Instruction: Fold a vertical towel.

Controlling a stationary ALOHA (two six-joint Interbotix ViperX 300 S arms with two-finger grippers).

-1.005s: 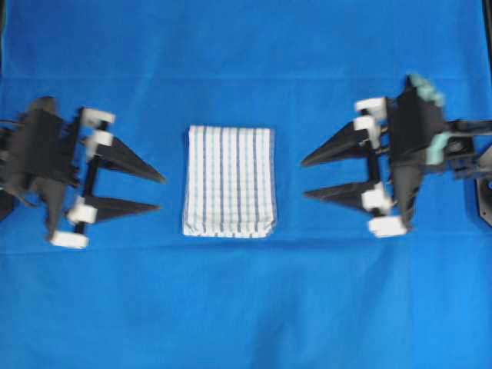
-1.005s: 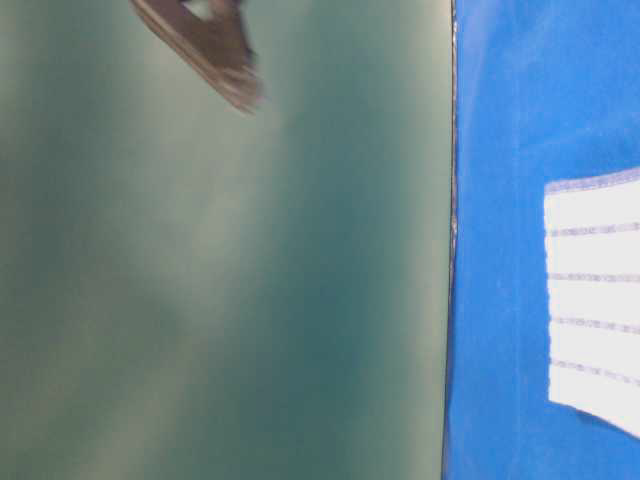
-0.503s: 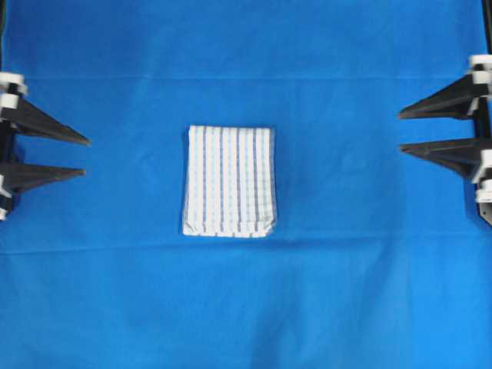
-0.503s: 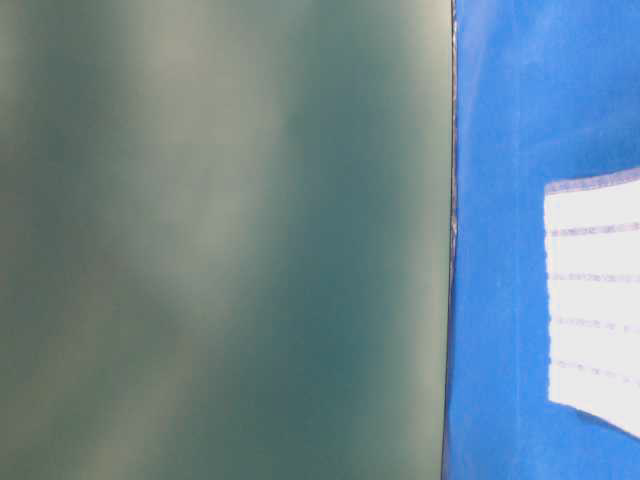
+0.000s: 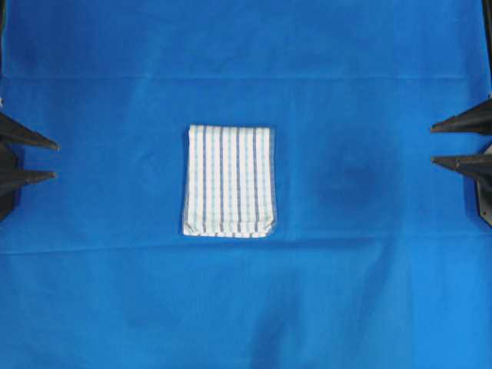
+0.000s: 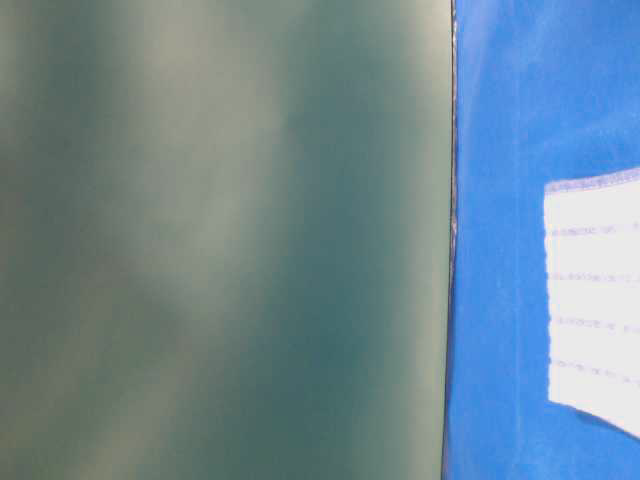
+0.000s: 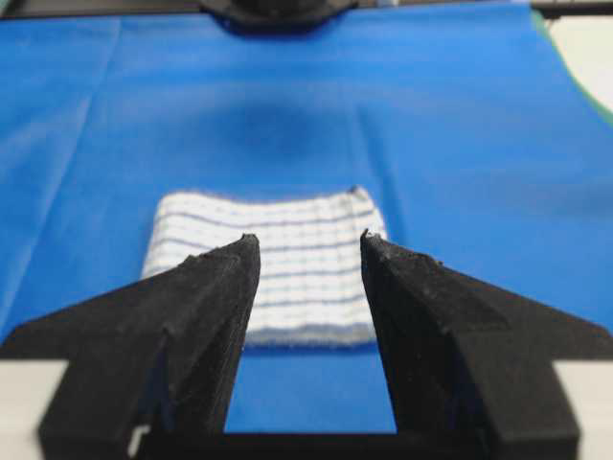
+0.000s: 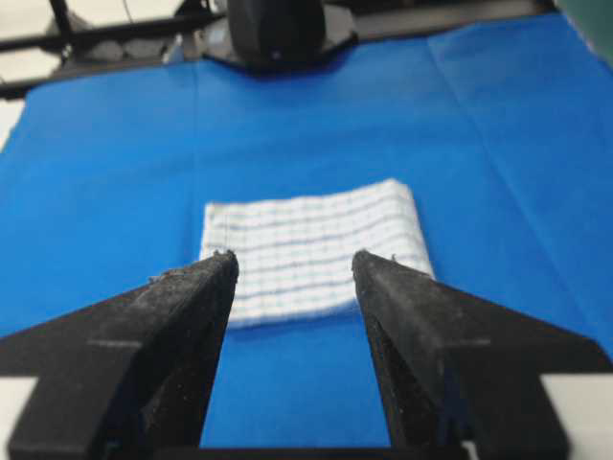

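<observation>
The towel [image 5: 229, 181], white with thin blue lengthwise stripes, lies folded into a small flat rectangle at the middle of the blue sheet. It also shows in the left wrist view as the towel [image 7: 273, 268], in the right wrist view as the towel [image 8: 311, 249], and at the right edge of the table-level view as the towel [image 6: 595, 295]. My left gripper [image 5: 55, 159] stands open at the far left edge, well apart from the towel. My right gripper [image 5: 432, 144] stands open at the far right edge, equally far off. Nothing sits between either pair of fingers.
A large plain blue sheet [image 5: 246, 307] covers the whole work surface, with faint creases. In the table-level view a blurred green wall [image 6: 220, 240] fills the left. An arm's black base [image 8: 278, 29] stands beyond the towel in the right wrist view.
Both arms have drawn back outward from beside the towel to the frame's left and right edges. The towel has stayed put.
</observation>
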